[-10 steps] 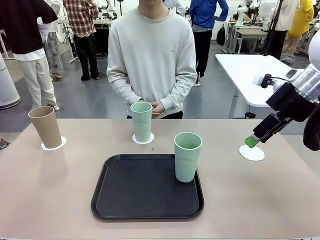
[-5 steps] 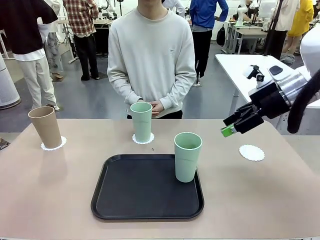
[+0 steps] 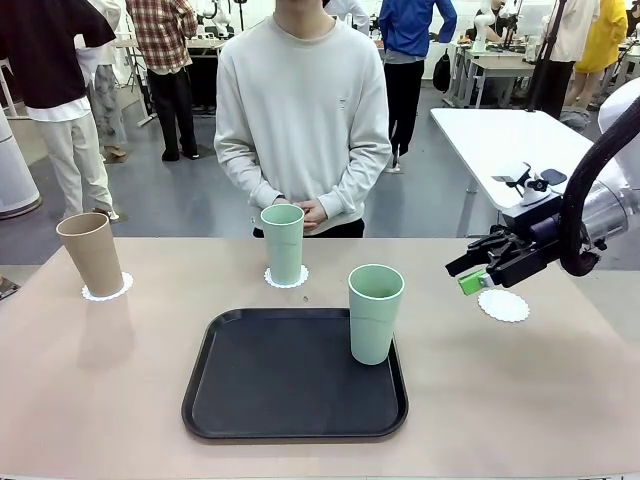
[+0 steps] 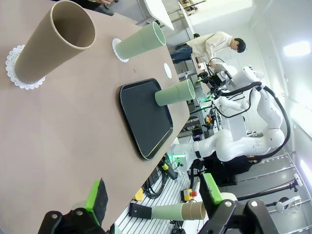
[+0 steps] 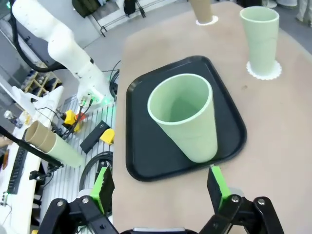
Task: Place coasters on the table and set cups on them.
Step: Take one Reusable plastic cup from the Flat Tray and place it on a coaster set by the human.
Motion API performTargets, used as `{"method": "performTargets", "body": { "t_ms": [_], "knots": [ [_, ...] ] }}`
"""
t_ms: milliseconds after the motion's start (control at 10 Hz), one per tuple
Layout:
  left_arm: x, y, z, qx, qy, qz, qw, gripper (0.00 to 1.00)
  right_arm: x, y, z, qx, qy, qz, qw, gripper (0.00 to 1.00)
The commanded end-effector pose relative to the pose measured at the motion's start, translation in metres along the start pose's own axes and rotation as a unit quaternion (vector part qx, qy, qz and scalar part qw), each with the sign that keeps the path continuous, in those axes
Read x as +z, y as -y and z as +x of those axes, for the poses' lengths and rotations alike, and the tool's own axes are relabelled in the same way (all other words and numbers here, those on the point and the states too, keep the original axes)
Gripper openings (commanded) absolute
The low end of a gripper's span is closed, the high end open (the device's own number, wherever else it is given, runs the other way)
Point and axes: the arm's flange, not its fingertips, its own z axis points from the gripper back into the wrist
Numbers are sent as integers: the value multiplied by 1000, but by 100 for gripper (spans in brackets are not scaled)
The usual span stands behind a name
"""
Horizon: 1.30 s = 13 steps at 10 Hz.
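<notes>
A tan cup (image 3: 90, 253) stands on a coaster (image 3: 107, 291) at the far left of the table (image 3: 110, 400). One mint cup (image 3: 283, 243) stands on a coaster (image 3: 287, 279) in front of the person. A second mint cup (image 3: 375, 313) stands on the black tray (image 3: 295, 375). At the right lies a bare coaster (image 3: 503, 305). My right gripper (image 3: 462, 275) hovers open just left of it, level and aimed at the tray cup (image 5: 187, 122), which lies ahead of its open fingers (image 5: 161, 187). My left gripper (image 4: 153, 195) is open, off the table's end, looking at the tan cup (image 4: 56, 44).
The person stands at the far edge with hands clasped behind the middle cup. The tray fills the near middle of the table. A white table (image 3: 500, 140) stands behind my right arm. My left arm (image 5: 53, 39) shows beyond the table's far end in the right wrist view.
My right gripper has moved left off the bare coaster and turned level toward the cup on the tray. The cups and coasters have not moved.
</notes>
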Motion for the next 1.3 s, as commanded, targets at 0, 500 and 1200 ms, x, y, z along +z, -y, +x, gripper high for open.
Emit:
{"method": "performTargets", "body": {
  "t_ms": [0,500,1200],
  "knots": [
    [1,2,0,3,6,-6,1000,100,-2,-5,3,7,5,6,1000,100],
    [1,2,0,3,6,-6,1000,100,-10,-6,-14,139,-17,-4,990,100],
    [1,2,0,3,6,-6,1000,100,-47,23,-57,190,27,-48,980,100]
  ]
}}
